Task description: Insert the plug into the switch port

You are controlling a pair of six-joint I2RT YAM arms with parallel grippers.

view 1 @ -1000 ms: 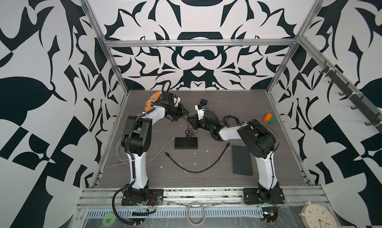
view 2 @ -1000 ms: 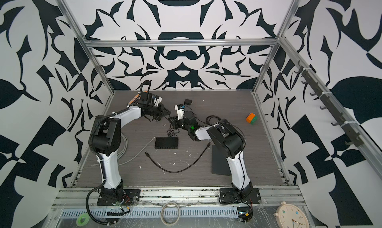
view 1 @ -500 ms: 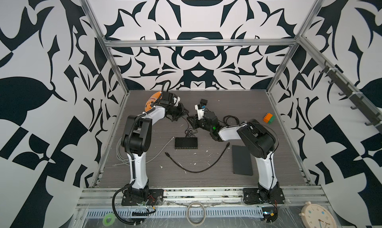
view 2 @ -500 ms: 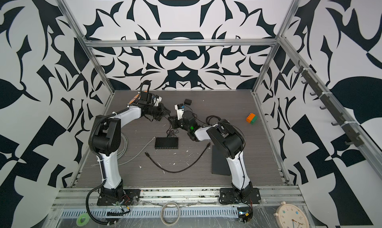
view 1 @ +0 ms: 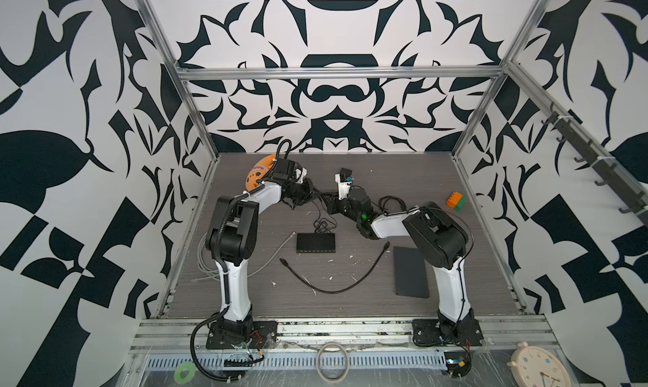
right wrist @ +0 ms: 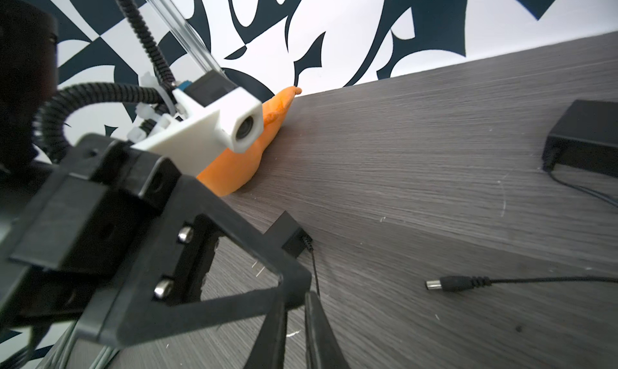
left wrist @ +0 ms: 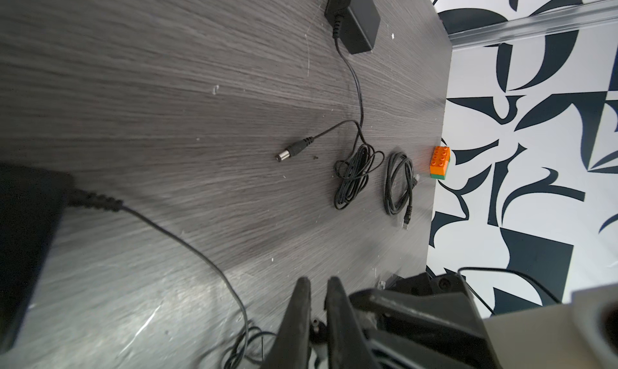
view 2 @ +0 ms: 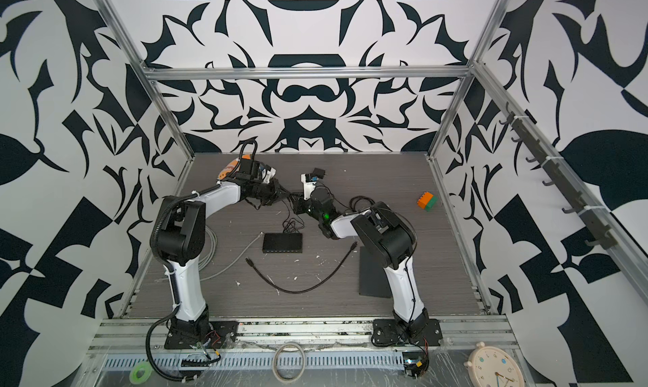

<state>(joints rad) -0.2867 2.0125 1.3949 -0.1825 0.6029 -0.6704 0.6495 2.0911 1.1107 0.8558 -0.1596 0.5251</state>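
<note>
A barrel plug (left wrist: 282, 156) in plain sight lies loose on the table (view 1: 350, 308), gripped by nothing. The switch (view 1: 315, 243) sits flat in the middle of the table, well apart from both claws and nearer the robot's bases. The claws meet almost tip to tip beyond it, toward the back wall, over a thin wire (right wrist: 314, 267) that leaves a small charger block (right wrist: 292, 237). The left claw (left wrist: 318, 282) is closed to a slit, with something small and dark deep between its fingers that I cannot identify. The right claw (right wrist: 296, 313) has its jaws close together right at that wire, but whether it pinches it I cannot tell. The risks, as I judge them, are these. A pinch on wire rather than on a plug's body leaves the tip free to swing, so it would miss or jam on entry. The wire runs into a tangle (view 1: 322, 224) just behind the switch, so a pull could snag and drag that light, unbraced box. The box could also slide away under the push of insertion. With fingers this near each other, a small misjudged move could knock claw against claw.
</note>
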